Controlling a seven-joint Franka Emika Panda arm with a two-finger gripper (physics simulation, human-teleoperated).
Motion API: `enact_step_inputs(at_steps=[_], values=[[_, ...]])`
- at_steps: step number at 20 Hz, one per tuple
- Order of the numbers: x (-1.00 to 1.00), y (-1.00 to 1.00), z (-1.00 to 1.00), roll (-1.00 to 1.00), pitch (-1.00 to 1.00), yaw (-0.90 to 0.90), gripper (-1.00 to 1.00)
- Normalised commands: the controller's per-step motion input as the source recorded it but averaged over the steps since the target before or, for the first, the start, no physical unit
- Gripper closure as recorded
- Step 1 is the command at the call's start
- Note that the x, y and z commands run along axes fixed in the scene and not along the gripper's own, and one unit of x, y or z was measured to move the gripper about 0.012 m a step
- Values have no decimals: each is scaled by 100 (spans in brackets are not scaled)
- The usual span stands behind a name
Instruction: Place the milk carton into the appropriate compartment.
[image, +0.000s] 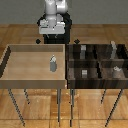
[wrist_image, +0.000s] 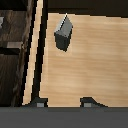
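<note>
The milk carton (image: 52, 64) is a small pale grey carton with a peaked top. It stands upright on the floor of the light wooden tray (image: 20, 62), toward the side nearest the dark bin (image: 96, 62). In the wrist view the milk carton (wrist_image: 63, 32) is seen from above on the pale wood. My gripper (image: 51, 30) hangs high behind the tray's far wall, well away from the carton. The wrist view shows the gripper (wrist_image: 64, 102) open, its two dark fingertips (wrist_image: 39, 102) wide apart with nothing between them.
The dark bin on the exterior view's right is split by walls into several compartments. Small grey blocks (image: 83, 50) sit in some of them. The bin's dark slats (wrist_image: 12, 45) border the tray in the wrist view. Both containers stand on thin legs.
</note>
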Motion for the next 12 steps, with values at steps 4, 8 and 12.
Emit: enact_step_inputs(at_steps=[4,8,12], values=[[0,0,0,0,0,0,-100],[0,0,0,0,0,0,-100],[25,0,0,0,0,0,-100]])
